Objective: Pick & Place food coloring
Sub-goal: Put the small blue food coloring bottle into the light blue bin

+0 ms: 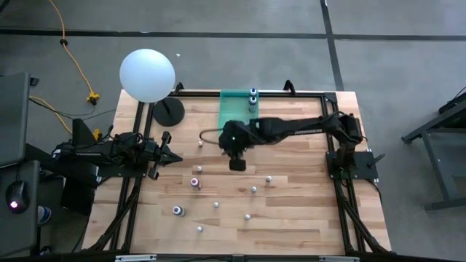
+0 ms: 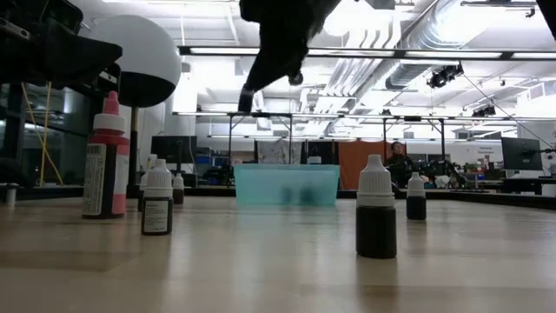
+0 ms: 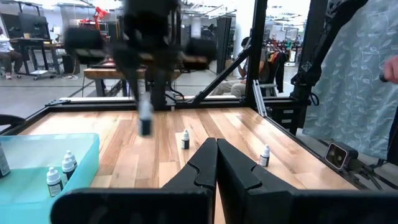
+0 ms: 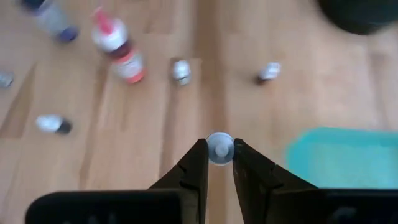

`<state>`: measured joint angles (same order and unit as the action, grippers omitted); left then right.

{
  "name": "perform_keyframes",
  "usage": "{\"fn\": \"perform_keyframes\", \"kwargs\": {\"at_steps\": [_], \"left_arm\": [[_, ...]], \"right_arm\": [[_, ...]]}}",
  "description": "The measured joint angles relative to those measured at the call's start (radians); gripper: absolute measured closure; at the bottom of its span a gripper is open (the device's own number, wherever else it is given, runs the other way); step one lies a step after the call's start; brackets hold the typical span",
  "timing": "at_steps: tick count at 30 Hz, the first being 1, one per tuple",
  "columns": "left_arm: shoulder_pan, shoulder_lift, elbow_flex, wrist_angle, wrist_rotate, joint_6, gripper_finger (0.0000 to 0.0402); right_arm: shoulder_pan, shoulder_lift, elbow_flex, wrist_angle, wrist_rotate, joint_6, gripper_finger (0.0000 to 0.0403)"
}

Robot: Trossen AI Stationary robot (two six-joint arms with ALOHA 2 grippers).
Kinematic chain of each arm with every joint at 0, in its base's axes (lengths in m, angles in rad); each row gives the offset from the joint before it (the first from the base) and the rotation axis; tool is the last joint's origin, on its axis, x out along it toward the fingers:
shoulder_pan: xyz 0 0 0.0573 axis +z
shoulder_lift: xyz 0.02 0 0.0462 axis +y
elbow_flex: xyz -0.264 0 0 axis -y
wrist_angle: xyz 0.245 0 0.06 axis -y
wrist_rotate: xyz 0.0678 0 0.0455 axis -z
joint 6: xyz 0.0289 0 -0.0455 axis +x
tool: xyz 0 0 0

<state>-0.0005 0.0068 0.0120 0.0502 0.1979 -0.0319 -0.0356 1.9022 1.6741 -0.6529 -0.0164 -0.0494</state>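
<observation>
Food coloring bottles [image 2: 376, 208] are tiny, dark-bodied with whitish caps; one larger has a pink-red body [image 2: 106, 156], another a blue cap [image 1: 178, 211]. Most stand scattered over the wooden table [image 1: 291, 225], nearest its front edge and well apart from one another. Farther back, the right gripper [image 4: 218, 163] hangs above the table's middle, its fingers narrowed on the white cap of one small bottle [image 4: 219, 149]. The left gripper [image 3: 216, 163] waits at the table's left side, fingers pressed together. At the far edge sits a teal bin [image 1: 233, 109] holding a few bottles [image 1: 253, 97] in its corner
</observation>
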Motion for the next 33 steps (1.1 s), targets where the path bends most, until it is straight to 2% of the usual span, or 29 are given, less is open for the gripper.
{"fn": "perform_keyframes", "kwargs": {"at_steps": [8, 13, 21, 30, 33], "left_arm": [[0.0, 0.0, 0.0, 0.0, 0.0, 0.0, 0.0401], [0.0, 0.0, 0.0, 0.0, 0.0, 0.0, 0.0401], [0.0, 0.0, 0.0, 0.0, 0.0, 0.0, 0.0401], [0.0, 0.0, 0.0, 0.0, 0.0, 0.0, 0.0401], [0.0, 0.0, 0.0, 0.0, 0.0, 0.0, 0.0401]], "right_arm": [[-0.087, 0.0, 0.109, -0.088, 0.116, 0.181, 0.0351], [-0.149, 0.001, 0.108, -0.111, 0.121, 0.283, 0.0349], [-0.232, 0.002, 0.017, -0.089, 0.127, 0.313, 0.0348], [-0.275, 0.004, -0.114, 0.048, 0.112, 0.325, 0.0348], [-0.275, 0.033, -0.119, 0.09, 0.096, 0.337, 0.0347]]}}
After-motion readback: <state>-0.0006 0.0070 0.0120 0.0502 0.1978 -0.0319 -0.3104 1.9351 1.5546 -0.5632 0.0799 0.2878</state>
